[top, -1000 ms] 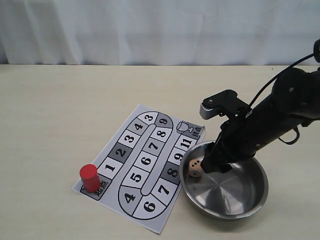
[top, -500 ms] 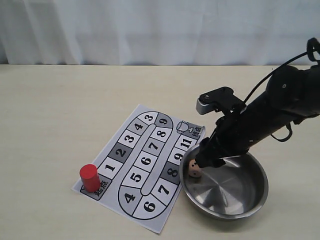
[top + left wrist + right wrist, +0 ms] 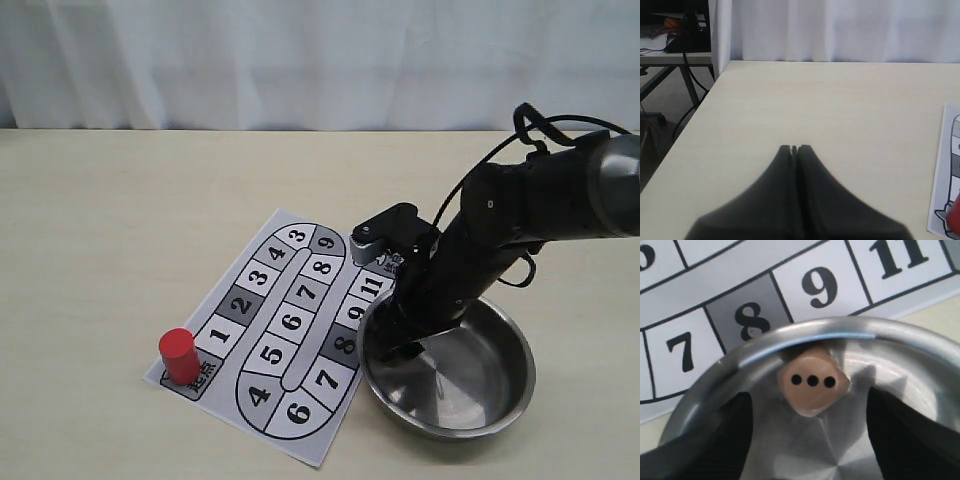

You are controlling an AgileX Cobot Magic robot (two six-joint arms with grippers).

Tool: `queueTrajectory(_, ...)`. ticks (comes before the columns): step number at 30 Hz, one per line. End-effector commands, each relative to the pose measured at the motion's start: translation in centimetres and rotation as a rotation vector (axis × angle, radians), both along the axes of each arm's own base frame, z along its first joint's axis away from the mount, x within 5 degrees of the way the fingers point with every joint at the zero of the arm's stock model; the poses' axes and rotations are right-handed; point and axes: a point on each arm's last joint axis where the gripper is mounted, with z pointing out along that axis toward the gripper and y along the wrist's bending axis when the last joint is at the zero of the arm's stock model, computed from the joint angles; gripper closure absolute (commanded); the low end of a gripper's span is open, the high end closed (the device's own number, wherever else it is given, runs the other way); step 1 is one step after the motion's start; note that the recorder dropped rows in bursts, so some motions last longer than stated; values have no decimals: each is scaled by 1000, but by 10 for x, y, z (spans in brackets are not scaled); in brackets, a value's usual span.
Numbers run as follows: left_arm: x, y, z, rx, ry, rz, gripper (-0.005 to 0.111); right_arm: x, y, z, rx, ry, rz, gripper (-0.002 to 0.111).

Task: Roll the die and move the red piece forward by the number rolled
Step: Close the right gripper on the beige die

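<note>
The die (image 3: 813,386) rests at the 9 o'clock wall of the bowl (image 3: 510,385), right jaws spread astride it, left jaws pressed together. The red piece (image 3: 179,355) stands on the start square (image 3: 203,378); we judge roll and move outstanding.

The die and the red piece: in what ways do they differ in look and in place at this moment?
The die is a tan cube with dark pips; the red piece is a plain red cylinder. The die lies in the metal bowl, against its wall; the red piece stands upright on the corner square beside 1 of the board. Both are free: nothing grips either.
</note>
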Motion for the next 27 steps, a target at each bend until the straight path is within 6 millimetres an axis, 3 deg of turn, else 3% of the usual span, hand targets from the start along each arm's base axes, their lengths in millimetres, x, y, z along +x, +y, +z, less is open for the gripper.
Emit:
queueTrajectory(1, 0, 0, 3, 2, -18, -8, 107, 5, -1, -2, -20, -42, -4, 46)
queueTrajectory(8, 0, 0, 3, 2, -18, -8, 107, 10, 3, 0, 35, -86, -53, 46)
queueTrajectory(14, 0, 0, 3, 2, -18, -8, 107, 12, 3, -16, 19, -63, -56, 46)
queueTrajectory(23, 0, 0, 3, 2, -18, -8, 107, 7, 2, -13, -2, -29, -34, 102)
queueTrajectory(27, 0, 0, 3, 2, -18, -8, 107, 3, -2, 8, -34, -34, 16, 104)
